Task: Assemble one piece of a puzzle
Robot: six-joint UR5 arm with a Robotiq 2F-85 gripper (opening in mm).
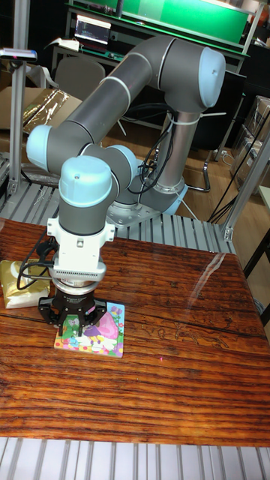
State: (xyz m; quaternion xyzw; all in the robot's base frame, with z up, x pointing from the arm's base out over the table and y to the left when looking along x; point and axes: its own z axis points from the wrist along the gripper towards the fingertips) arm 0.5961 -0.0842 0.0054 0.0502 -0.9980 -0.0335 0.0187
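A colourful puzzle board [101, 335] with a pink, purple and green picture lies on the wooden table [172, 360] at the left. My gripper [73, 328] points straight down onto the board's left part. Its black fingers [63, 324] stand close to the board's surface, with a green patch showing between them. I cannot tell whether that patch is a loose puzzle piece or part of the board picture, and the fingertips are partly hidden by the gripper body.
A yellow pouch [16, 283] lies at the table's left edge, just left of the gripper, with black cables running over it. The arm's base [161, 199] stands behind the table. A metal frame post [251, 176] rises at the right.
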